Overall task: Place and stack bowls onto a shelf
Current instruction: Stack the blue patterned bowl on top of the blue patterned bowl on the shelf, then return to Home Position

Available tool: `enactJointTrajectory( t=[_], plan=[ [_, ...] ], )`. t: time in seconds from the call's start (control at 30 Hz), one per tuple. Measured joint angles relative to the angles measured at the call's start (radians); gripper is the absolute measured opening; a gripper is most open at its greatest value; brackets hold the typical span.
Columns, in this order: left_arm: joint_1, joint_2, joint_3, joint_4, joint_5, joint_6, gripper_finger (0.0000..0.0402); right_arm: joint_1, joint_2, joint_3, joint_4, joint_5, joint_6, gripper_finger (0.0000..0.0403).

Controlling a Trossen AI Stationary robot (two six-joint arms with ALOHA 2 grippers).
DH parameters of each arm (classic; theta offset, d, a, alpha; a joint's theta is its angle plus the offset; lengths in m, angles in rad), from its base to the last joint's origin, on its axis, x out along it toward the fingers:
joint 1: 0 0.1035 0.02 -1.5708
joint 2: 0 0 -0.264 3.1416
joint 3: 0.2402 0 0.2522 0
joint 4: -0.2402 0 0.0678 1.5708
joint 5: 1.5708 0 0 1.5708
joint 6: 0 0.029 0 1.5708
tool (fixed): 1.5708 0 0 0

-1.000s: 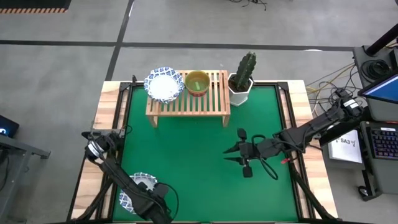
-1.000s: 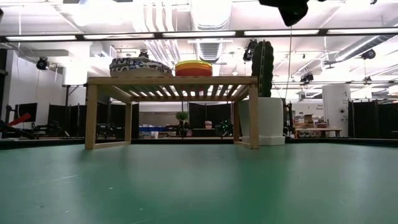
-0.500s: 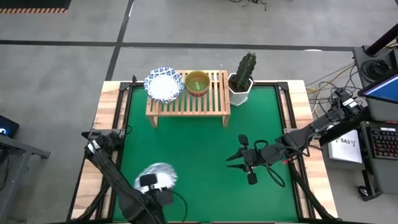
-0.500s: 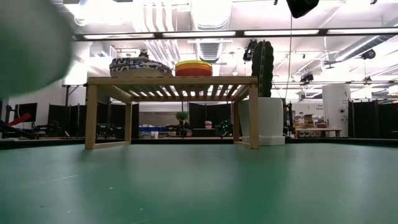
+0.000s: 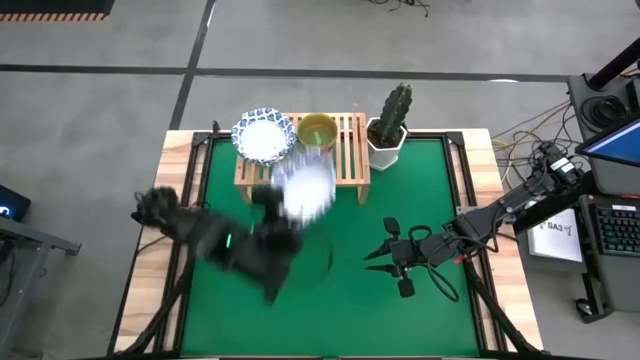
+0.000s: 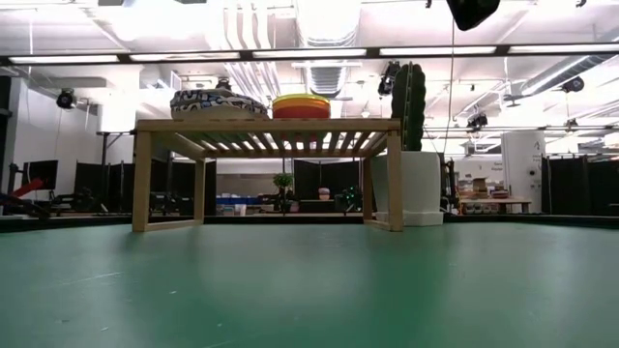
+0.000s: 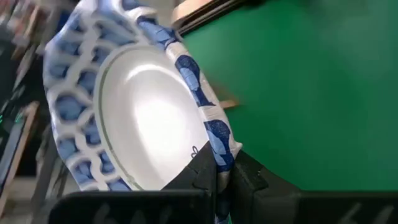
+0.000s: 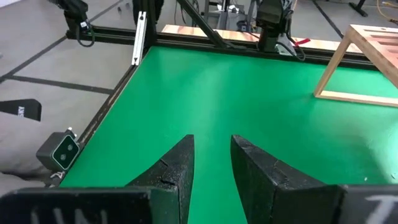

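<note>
A white bowl with a blue patterned rim (image 7: 134, 118) is in the air, with my left gripper (image 7: 224, 174) shut on it. The high view shows this bowl (image 5: 305, 190) blurred, just in front of the light-wood shelf (image 5: 345, 160), with my left gripper (image 5: 283, 222) at its near left side. On the slatted top sit another blue-rimmed bowl (image 5: 264, 137) and a stack of small coloured bowls (image 5: 317, 132), both on their bases. My right gripper (image 5: 375, 255) hangs open over the green table, right of centre. My left gripper pinches the bowl's scalloped rim (image 7: 219, 149), with one finger (image 7: 200, 169) on the white inside and the other finger (image 7: 250, 177) on the outside. The bowl is lifted clear of the table. It stands up from the fingers, its hollow turned sideways in the wrist view.
A cactus in a white pot (image 5: 388, 130) stands at the shelf's right end. The low view shows the shelf's legs (image 6: 142, 179) and the pot (image 6: 418, 188) on the green table top (image 6: 309, 290). Wooden edges and black rails (image 8: 138, 37) frame the table.
My left gripper has shut on the blue-rimmed bowl's rim at the table's near left. It has lifted the bowl clear and swung it fast toward the far edge, up to the shelf's front.
</note>
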State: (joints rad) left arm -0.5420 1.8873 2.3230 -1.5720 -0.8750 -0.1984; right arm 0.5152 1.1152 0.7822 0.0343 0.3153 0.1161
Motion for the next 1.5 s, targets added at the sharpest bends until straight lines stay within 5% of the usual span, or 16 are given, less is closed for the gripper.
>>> enactJointTrajectory(
  t=[0.17,0.43,0.53,0.87,1.2,1.5],
  plan=[
    [0.292,-0.079,-0.015,-0.001,0.093,0.025,0.0000,0.000,0.000,0.000,0.001,0.000,0.001,0.0095],
    [0.753,-0.105,-0.091,0.001,0.548,-0.131,0.0000,0.000,0.000,-0.001,0.000,0.000,-0.001,0.0095],
    [0.835,-0.106,-0.136,0.000,0.533,-0.107,0.0000,0.000,0.000,-0.001,-0.001,0.000,0.000,0.0095],
    [0.872,-0.105,-0.213,0.001,0.427,-0.020,0.0012,0.000,0.000,-0.002,-0.001,0.000,0.006,0.0095],
    [0.873,-0.105,-0.286,0.001,0.412,-0.008,0.0128,0.000,0.000,-0.002,-0.001,0.000,0.017,0.0095],
    [0.815,-0.151,-0.213,0.000,0.413,0.031,0.0201,0.000,0.000,-0.002,-0.025,0.000,0.062,0.0095]
  ],
)
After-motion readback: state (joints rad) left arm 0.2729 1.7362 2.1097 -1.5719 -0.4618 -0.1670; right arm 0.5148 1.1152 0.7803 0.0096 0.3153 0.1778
